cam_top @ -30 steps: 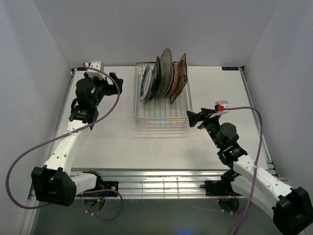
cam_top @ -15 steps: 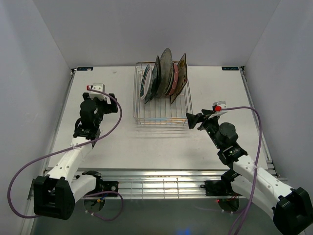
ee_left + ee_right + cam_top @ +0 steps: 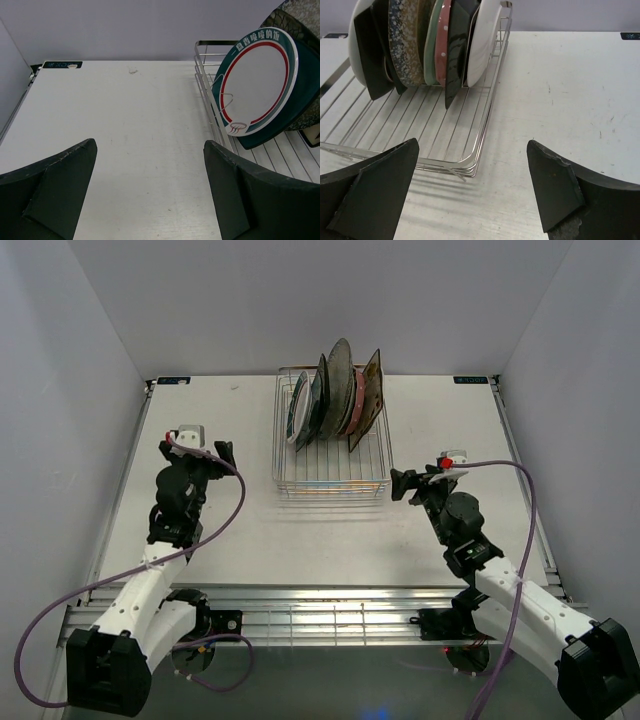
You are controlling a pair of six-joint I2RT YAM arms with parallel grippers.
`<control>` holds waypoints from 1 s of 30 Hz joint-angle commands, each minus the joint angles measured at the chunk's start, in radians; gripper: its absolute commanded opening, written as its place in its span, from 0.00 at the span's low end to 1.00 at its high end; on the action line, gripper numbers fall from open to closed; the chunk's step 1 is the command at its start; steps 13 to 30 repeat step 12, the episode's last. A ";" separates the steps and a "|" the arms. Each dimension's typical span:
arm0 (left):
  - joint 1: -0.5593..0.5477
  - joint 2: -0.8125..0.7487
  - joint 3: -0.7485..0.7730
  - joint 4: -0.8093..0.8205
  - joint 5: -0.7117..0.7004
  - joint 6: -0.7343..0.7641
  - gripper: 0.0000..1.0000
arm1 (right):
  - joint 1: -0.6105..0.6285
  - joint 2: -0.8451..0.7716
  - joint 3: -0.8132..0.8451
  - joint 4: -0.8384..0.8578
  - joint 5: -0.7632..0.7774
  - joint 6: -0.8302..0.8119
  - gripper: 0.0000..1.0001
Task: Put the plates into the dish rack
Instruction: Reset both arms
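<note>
Top view: dish rack (image 3: 330, 478) stands toward the table's back, plates (image 3: 338, 395) on edge in its far half. I have the left gripper (image 3: 215, 455) and right gripper (image 3: 405, 483) flanking it, both apart from it.
Left wrist: jaws wide, nothing between them. White teal-rimmed plate (image 3: 257, 80) stands at the rack's end.
Right wrist: jaws wide, empty. Grey speckled plate (image 3: 405, 40) stands mid-row.

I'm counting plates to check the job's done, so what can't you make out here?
Top view: the plates stand edge-on and overlap in the rack; count unclear.
Left wrist: the white plate hides those behind; frame edge cuts them.
Right wrist: plate tops cut off by the top edge.
</note>
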 commanded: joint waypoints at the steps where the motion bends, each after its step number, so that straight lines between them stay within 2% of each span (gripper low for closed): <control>1: 0.005 -0.040 -0.010 0.039 0.012 -0.010 0.98 | -0.003 0.033 0.024 0.054 0.027 -0.027 0.94; 30: 0.005 -0.037 -0.008 0.041 0.007 -0.013 0.98 | -0.003 0.042 0.033 0.054 0.001 -0.040 0.93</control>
